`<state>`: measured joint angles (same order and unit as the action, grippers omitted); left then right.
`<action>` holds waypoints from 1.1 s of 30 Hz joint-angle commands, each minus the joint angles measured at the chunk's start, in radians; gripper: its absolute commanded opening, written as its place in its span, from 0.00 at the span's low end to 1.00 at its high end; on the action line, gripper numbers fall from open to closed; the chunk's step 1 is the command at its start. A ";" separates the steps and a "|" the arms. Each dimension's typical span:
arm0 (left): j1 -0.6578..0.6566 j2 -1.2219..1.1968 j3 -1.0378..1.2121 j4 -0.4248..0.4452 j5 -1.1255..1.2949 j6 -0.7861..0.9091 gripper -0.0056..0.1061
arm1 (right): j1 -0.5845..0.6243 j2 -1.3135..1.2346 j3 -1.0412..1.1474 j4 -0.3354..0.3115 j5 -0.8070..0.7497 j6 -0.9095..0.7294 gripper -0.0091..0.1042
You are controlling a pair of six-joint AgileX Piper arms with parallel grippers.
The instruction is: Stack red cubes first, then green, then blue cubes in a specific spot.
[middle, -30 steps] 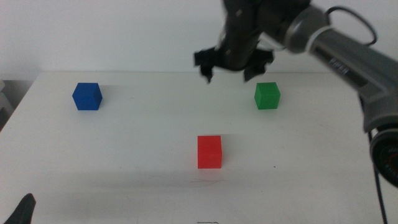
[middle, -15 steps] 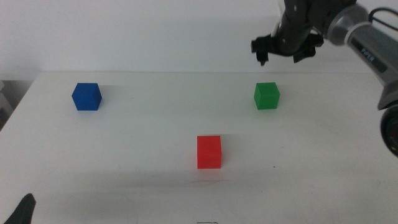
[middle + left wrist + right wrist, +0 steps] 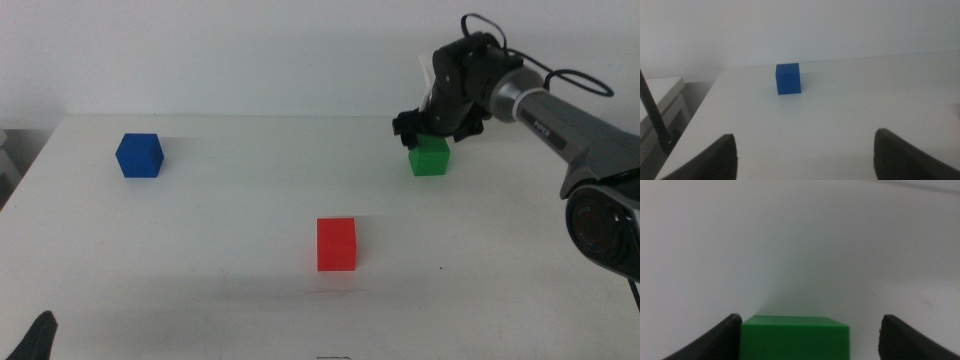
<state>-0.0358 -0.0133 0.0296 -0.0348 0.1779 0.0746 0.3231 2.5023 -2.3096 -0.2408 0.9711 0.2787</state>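
The red cube sits on the white table near the middle front. The green cube sits at the back right, and my right gripper hovers just over it, jaws open and spread wider than the cube. In the right wrist view the green cube lies between the two open jaws, nearer one of them. The blue cube sits at the back left and also shows in the left wrist view. My left gripper is open and empty, waiting raised at the front left corner.
The white tabletop ends at a pale wall behind the cubes. The right arm reaches in from the right with a cable looped above it. The table's left edge drops off beside the blue cube.
My right gripper has moved right from above the table's back middle and dropped down onto the green cube. The cubes and the left gripper have not moved.
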 commanded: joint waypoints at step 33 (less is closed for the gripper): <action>-0.001 -0.020 -0.003 -0.004 -0.083 -0.005 0.89 | 0.367 -0.715 0.634 -0.253 -0.010 0.554 0.07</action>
<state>-0.0358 -0.0133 0.0296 -0.0348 0.1779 0.0746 0.6583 1.8467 -1.6750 -0.3960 0.9972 0.7460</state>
